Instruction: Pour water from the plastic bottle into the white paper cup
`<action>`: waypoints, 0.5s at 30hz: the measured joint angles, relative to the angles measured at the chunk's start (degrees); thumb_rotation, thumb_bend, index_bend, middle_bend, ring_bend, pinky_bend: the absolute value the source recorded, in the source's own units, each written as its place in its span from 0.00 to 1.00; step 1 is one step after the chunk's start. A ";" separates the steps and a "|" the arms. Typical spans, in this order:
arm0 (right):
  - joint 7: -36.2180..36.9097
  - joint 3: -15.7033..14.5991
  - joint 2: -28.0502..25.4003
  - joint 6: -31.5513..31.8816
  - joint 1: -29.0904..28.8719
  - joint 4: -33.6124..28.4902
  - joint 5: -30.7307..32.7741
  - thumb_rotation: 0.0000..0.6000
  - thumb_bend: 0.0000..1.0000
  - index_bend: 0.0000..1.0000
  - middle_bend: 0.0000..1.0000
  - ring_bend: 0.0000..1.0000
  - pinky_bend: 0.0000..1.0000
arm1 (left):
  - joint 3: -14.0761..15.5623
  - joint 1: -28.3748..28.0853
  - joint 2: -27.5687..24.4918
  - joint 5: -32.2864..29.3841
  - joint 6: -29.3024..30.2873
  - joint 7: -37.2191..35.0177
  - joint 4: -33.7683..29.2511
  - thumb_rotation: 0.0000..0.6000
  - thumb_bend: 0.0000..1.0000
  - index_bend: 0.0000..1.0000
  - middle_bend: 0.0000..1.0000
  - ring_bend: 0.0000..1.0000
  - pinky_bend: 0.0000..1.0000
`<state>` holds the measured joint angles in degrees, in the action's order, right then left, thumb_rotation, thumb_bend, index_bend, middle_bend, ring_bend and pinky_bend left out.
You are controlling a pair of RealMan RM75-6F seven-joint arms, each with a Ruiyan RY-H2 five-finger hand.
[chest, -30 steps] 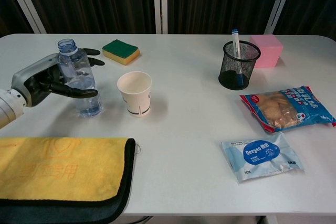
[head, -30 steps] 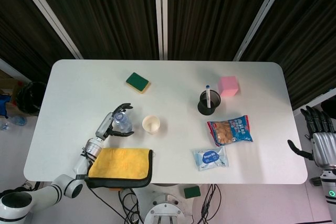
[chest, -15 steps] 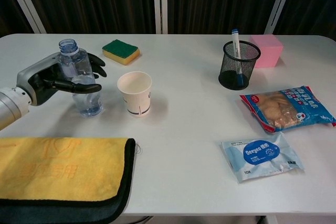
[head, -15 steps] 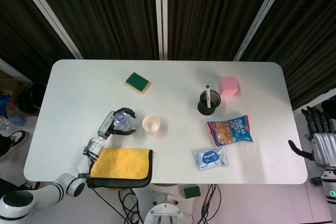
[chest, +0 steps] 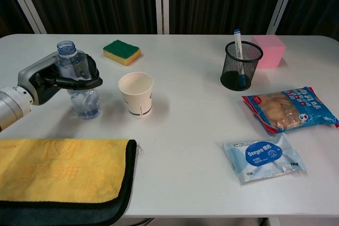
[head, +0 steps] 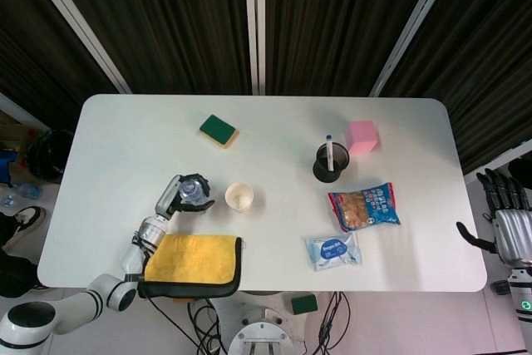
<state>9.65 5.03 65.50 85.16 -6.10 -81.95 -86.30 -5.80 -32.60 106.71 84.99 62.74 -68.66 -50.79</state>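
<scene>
I am seeing my left hand (chest: 50, 80) wrapping its fingers (chest: 79, 82) tightly around the middle of the plastic bottle (chest: 78, 86), so a band of the bottle's body is hidden behind them. The bottle is standing upright and uncapped on the white table (chest: 185, 130), toward the left side, just beside the white paper cup (chest: 136, 94) but apart from it. The cup is sitting upright and open; a small dark mark on its side is too small to read.

My left forearm is running off the left edge in the chest view. In the head view my right hand (head: 505, 224) is hanging off the table's right edge, fingers spread and holding nothing; the chest view is not showing it at all.

The yellow towel (chest: 58, 170) with its dark border is lying at the near left corner, partly cut off by the frame; a faint pattern on it is not legible. To the right, a blue snack bag (chest: 288, 108) is carrying print I cannot make out. Nearer me, a pale blue packet (chest: 264, 157) is reading something like "Deeyeo" and "10K". A mesh pen holder (chest: 241, 65) is hiding the lower part of a pen (chest: 237, 39). A pink block (chest: 270, 50) is sitting just behind it, and a green and yellow sponge (chest: 122, 52) is lying at the far left.
</scene>
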 measured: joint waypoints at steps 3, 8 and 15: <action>-0.09 -0.06 -0.03 -0.14 0.00 -0.04 0.05 0.90 0.23 0.00 0.00 0.00 0.00 | -0.12 0.04 -0.02 -0.09 0.22 0.01 -0.11 1.00 0.19 0.69 0.69 0.49 0.33; -0.09 -0.08 -0.01 -0.26 -0.04 -0.03 0.06 0.90 0.23 0.00 0.00 0.00 0.00 | -0.49 0.17 -0.16 -0.47 0.56 0.67 -0.53 1.00 0.22 0.72 0.72 0.54 0.42; 0.05 -0.15 0.02 -0.44 -0.05 0.18 0.09 0.90 0.23 0.00 0.00 0.00 0.00 | -0.95 0.47 -0.30 -0.60 1.80 0.95 -1.03 1.00 0.23 0.73 0.74 0.59 0.51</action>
<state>9.70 4.88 65.52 84.72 -6.15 -81.77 -86.21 -6.75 -32.13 106.41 84.39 64.54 -67.71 -51.82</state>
